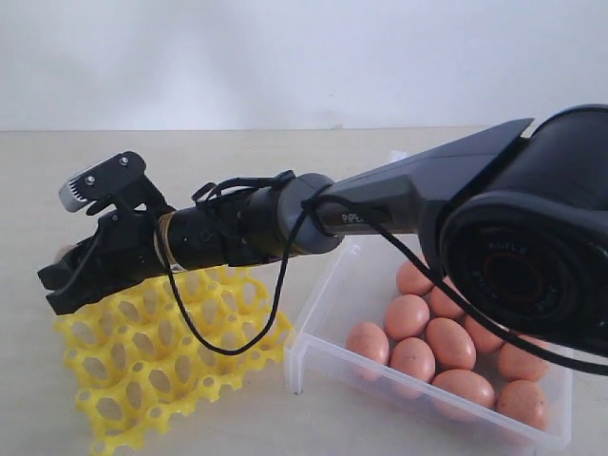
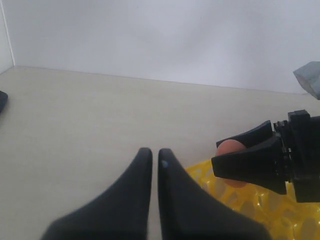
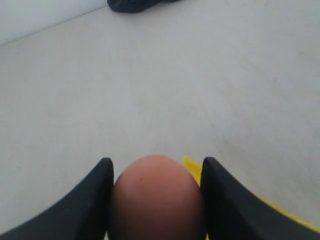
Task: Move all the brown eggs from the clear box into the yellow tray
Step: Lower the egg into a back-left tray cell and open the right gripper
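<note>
The right tool point(image 1: 59, 269) grasps one orange-brown oval egg point(image 3: 156, 200) above the far left edge of the bright yellow lattice plastic tray point(image 1: 142, 380); the left tool point(image 2: 155, 157) is clenched, empty.

Right arm point(image 1: 408, 204): black, reaching from the right side across the middle to the left, nearly level, sloping slightly down toward the wrist; thin black cable point(image 1: 237, 332) hanging in a loop under the forearm
Right wrist: camera mount point(image 1: 100, 180) tilted on top
Right gripper point(image 1: 65, 280): fingers pointing left and a little downward, clamped on one brown egg point(image 3: 156, 200), one black finger point(image 3: 85, 210) pressed against each side
Left gripper point(image 2: 155, 156): two black tapered fingers side by side, drawn together, only a thin slit between the tips
</note>
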### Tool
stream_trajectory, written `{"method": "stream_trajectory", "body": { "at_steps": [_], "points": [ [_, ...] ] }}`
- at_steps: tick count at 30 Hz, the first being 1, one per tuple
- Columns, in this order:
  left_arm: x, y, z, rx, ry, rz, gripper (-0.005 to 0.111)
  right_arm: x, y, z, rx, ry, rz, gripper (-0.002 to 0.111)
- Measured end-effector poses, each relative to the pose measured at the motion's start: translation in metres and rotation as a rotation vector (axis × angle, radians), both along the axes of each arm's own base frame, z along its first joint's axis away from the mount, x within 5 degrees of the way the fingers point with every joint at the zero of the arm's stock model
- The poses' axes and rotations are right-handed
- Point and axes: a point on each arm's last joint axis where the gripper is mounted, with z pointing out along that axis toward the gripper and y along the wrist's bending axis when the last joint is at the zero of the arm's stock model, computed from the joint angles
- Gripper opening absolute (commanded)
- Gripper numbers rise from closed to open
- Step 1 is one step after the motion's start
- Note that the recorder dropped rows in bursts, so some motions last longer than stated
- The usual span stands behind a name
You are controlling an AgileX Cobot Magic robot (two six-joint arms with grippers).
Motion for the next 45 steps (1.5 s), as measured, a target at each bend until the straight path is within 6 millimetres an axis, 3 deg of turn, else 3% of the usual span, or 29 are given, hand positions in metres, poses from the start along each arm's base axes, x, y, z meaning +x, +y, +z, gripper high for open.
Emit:
{"method": "stream_trajectory", "body": {
  "at_steps": [10, 19, 28, 45],
  "points": [
    [0.0, 0.0, 0.0, 0.0, 0.0, 0.0, 0.004, -0.014, 0.015, 0.0, -0.047, -0.123, 0.06, 0.0],
    [0.0, 0.0, 0.0, 0.0, 0.0, 0.0, 0.004, -0.009, 0.013, -0.004, -0.094, -0.136, -0.029, 0.001],
    [0.0, 0.0, 0.0, 0.0, 0.0, 0.0, 0.004, -0.01, 0.014, -0.018, -0.094, -0.1, -0.031, 0.036],
    [0.0, 0.0, 0.0, 0.0, 0.0, 0.0, 0.004, -0.011, 0.016, -0.019, -0.096, -0.093, -0.035, 0.038]
  ]
}}
